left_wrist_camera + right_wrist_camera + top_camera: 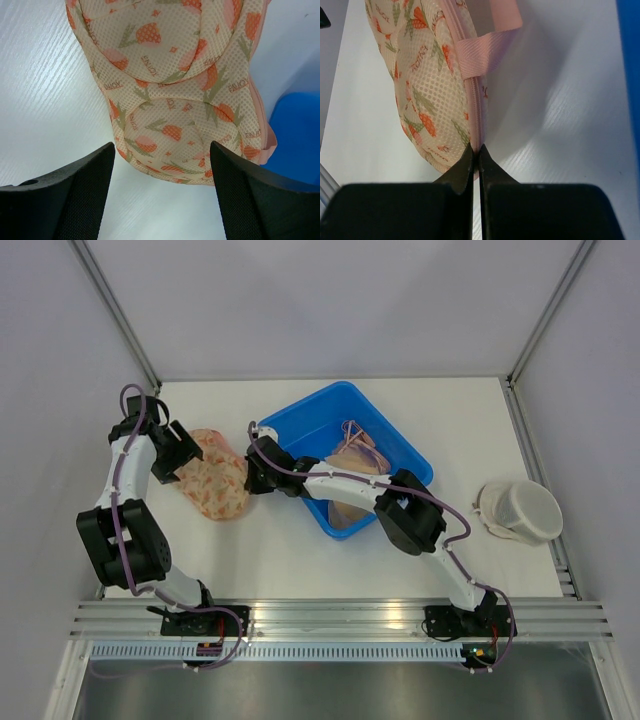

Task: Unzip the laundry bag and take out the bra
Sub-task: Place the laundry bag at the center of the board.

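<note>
The laundry bag (215, 480) is a domed mesh pouch printed with orange flowers, lying on the white table left of the blue bin. In the left wrist view the laundry bag (165, 75) fills the upper frame. My left gripper (190, 452) is open at its far left end; in its own view the left gripper (162, 147) spans the bag's near rim without touching it. My right gripper (250, 478) is shut. In the right wrist view the right gripper (475, 148) pinches the pink zipper seam (479, 110) at the bag's edge, below a pink strap loop (487, 45). The bra is in the blue bin.
A blue bin (300, 420) stands tilted at mid-table and holds peach-coloured fabric pieces (355, 455). A white mesh pouch (520, 512) sits at the right edge. The blue bin's wall (631, 75) runs close along the right of the right gripper.
</note>
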Tool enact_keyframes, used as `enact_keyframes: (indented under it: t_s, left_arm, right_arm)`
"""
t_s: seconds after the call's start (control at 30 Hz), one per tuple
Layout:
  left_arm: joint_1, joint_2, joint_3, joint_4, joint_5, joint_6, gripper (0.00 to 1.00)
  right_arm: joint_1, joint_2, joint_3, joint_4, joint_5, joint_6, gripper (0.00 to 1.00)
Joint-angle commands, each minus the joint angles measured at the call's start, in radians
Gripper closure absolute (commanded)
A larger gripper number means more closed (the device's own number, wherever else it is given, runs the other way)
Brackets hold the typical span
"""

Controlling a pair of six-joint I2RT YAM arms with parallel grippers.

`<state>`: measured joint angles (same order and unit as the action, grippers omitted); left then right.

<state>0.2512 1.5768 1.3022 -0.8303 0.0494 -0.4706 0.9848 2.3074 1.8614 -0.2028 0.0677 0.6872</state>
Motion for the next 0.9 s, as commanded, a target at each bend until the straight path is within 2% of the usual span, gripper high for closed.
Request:
enact_keyframes:
  t_s: [0.0, 0.17, 0.3, 0.43, 0.53, 0.7, 0.87]
  left_arm:
    - [0.005, -0.04, -0.02, 0.005, -0.022, -0.005, 0.2]
    - [0.005, -0.032, -0.024, 0.005, -0.02, -0.011, 0.21]
    - [0.005, -0.043, -0.063, 0.025, -0.003, -0.048, 0.21]
    - [0.005, -0.061, -0.162, 0.082, 0.081, -0.089, 0.21]
    - [0.003, -0.063, -0.205, 0.092, 0.104, -0.083, 0.22]
    - [0.005, -0.057, -0.228, 0.102, 0.092, -0.079, 0.22]
    - [0.006, -0.028, -0.227, 0.112, 0.075, -0.088, 0.22]
  right_arm:
    - [0.006, -0.011, 0.036, 0.028, -0.019, -0.029, 1.0]
    - [0.006, -0.003, 0.054, 0.016, -0.109, -0.09, 0.99]
    - [0.008, 0.02, 0.081, -0.035, -0.109, -0.149, 1.0]
    - [-0.005, 0.089, 0.212, -0.095, -0.074, -0.19, 1.0]
    - [-0.018, 0.141, 0.372, -0.158, -0.048, -0.219, 1.0]
    - [-0.037, 0.138, 0.349, -0.11, -0.065, -0.172, 0.99]
    - [-0.052, 0.175, 0.386, -0.138, -0.063, -0.172, 1.0]
